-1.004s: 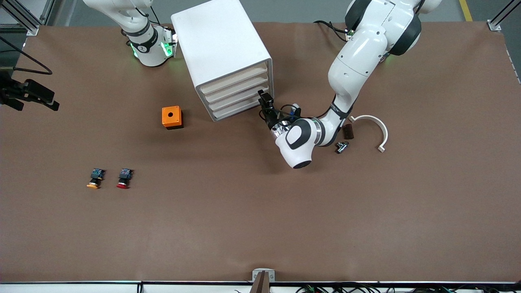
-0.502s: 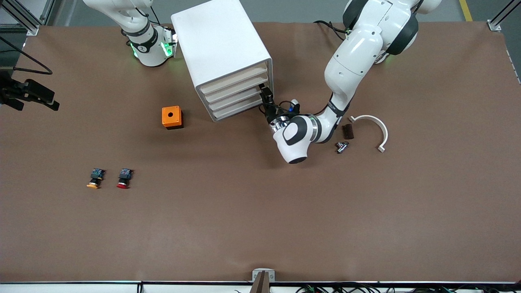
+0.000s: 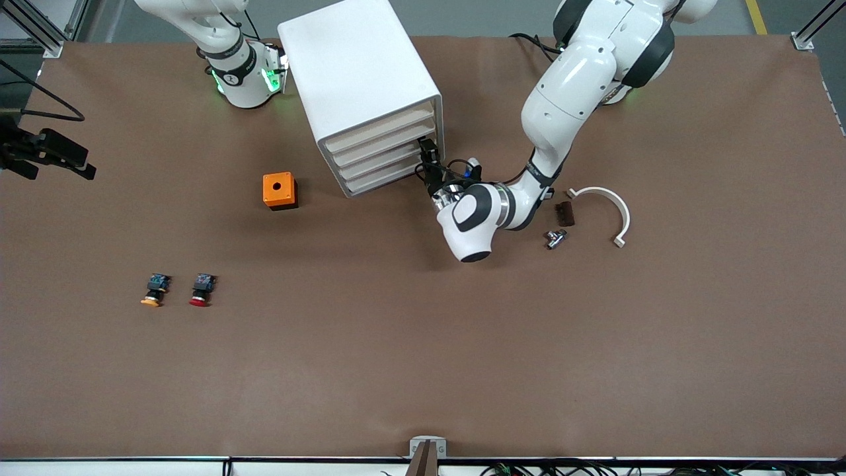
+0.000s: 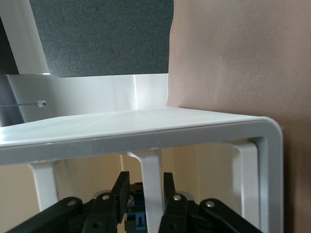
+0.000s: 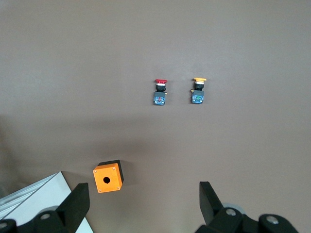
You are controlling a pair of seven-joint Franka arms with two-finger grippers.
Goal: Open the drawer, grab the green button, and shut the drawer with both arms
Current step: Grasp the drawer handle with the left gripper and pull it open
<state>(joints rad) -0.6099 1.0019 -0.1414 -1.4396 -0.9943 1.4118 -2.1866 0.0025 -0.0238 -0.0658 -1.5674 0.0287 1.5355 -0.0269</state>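
Brown paper covers the desk (image 3: 423, 363). A white drawer cabinet (image 3: 357, 73) stands at the desk's edge where the robots' bases are, and all four drawer fronts look closed. The green-capped button shows only its dark and blue body, behind the bar in the left wrist view, so it is probably inside one of those drawers.

The left hand (image 3: 426, 155) is at the cabinet's front, by the corner toward the left arm's end of the desk. In its wrist view its jaws straddle a white upright bar (image 4: 150, 179). One finger (image 4: 167, 187) is close against the bar and a thin gap shows at the other side, so the hand is closing around the bar, not yet clenched on it.

The right hand (image 5: 144, 199) waits with its jaws spread wide and holds nothing. It hangs over the desk beside the cabinet, toward the right arm's end.

**What could go wrong**
- The bar sits off-centre between the jaws, so closing could nudge it sideways or catch only an edge. The hand might then slip off on the pull.
- Nothing braces the cabinet, which may slide along the desk instead of letting its drawer out.

**What each view adds**
- Only the left wrist view shows the bar between the jaws; in the front view the hand hides it.
- The right wrist view shows the orange box (image 5: 108, 177) with its round hole, and the red-capped button (image 5: 159, 92) just beside the yellow-capped button (image 5: 198, 91), but only a sliver of the drawers.
- Only the front view shows a white curved bracket (image 3: 611, 205), a dark block (image 3: 565, 213) and a small metal fitting (image 3: 555, 238) near the left arm.
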